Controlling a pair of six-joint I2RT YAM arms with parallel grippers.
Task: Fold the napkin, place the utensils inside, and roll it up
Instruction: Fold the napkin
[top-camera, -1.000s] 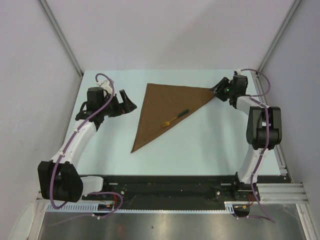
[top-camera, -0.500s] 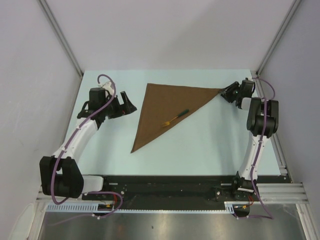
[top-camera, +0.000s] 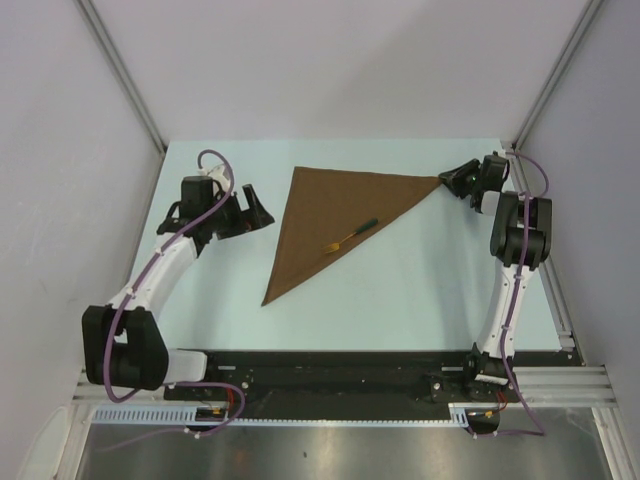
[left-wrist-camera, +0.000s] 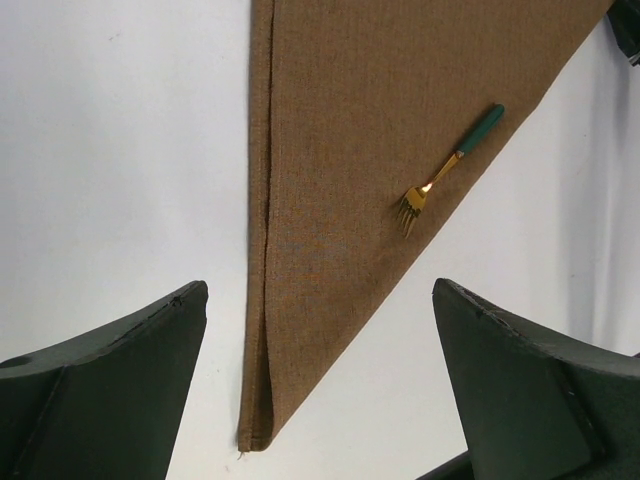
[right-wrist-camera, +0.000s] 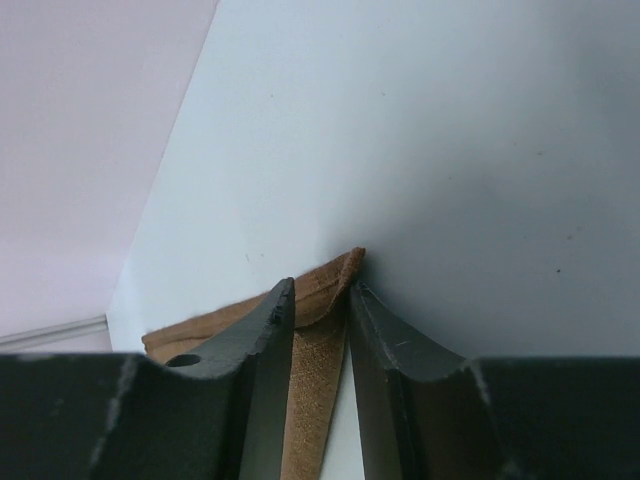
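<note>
Left gripper: jaws wide apart, near the folded napkin. Fork lies on napkin. Right gripper: jaws narrowly apart, straddling the napkin's far right corner.

We see a pale blue worktop boxed by plain pale walls; what looks like steel sheet lines its near edge.

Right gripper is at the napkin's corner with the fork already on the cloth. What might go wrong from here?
The right gripper straddles only the very tip of the napkin, so a thin bite may slip out. The fork lies loose close to the slanted edge; tugging the corner may slide it off. The napkin is two layers, and the grip might catch just one.
</note>
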